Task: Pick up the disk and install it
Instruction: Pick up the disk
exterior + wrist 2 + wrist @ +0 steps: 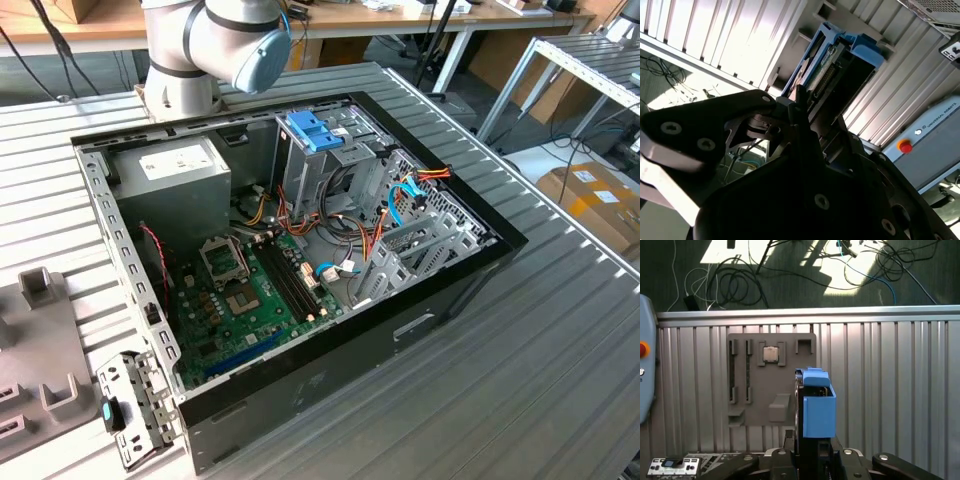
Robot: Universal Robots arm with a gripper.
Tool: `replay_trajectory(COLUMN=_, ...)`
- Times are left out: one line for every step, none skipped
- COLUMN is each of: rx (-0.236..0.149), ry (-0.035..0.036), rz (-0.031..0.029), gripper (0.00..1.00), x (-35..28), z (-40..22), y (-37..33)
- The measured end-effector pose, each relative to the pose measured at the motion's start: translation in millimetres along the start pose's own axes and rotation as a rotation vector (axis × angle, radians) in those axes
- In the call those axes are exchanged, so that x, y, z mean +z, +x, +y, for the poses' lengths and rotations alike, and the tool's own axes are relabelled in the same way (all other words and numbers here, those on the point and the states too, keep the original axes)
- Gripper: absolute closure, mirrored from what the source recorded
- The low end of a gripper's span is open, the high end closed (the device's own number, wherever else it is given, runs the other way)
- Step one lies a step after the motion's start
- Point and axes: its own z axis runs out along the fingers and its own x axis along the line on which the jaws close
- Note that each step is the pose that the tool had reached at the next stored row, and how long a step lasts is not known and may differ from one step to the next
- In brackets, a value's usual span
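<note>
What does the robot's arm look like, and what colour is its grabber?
The arm is fat silver-grey tubes with a round light-blue cap on a joint. The gripper is black and chunky, with small silver screws.

In the exterior view you find an open computer case on the ribbed table. Inside, the power supply sits at 10 o'clock, the motherboard at 7 o'clock, the drive cage at 1 o'clock.
</note>
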Motion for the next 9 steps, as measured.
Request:
replay_trajectory(rx=0.0, ry=0.0, rz=0.0, gripper=0.65, x=0.0, z=-2.5, y=-0.1)
replay_trajectory(rx=0.0, ry=0.0, rz=0.0, gripper=0.65, x=0.1, z=-4.8, y=-0.1)
replay_trajectory(rx=0.0, ry=-0.0001, rz=0.0001, gripper=0.65, x=0.1, z=-7.6, y=-0.2)
replay_trajectory(rx=0.0, ry=0.0, rz=0.0, gripper=0.65, x=0.2, z=-10.4, y=-0.3)
replay_trajectory(rx=0.0, ry=0.0, rz=0.0, gripper=0.65, x=0.3, z=-14.8, y=-0.4)
replay_trajectory(rx=0.0, ry=0.0, rz=0.0, gripper=0.65, x=0.4, z=-19.4, y=-0.5)
replay_trajectory(rx=0.0, ry=-0.0001, rz=0.0, gripper=0.65, x=0.5, z=-24.2, y=-0.6)
replay_trajectory(rx=0.0, ry=0.0, rz=0.0, gripper=0.65, x=0.6, z=-29.3, y=-0.8)
replay_trajectory(rx=0.0, ry=0.0, rz=0.0, gripper=0.65, x=0.7, z=-32.9, y=-0.8)
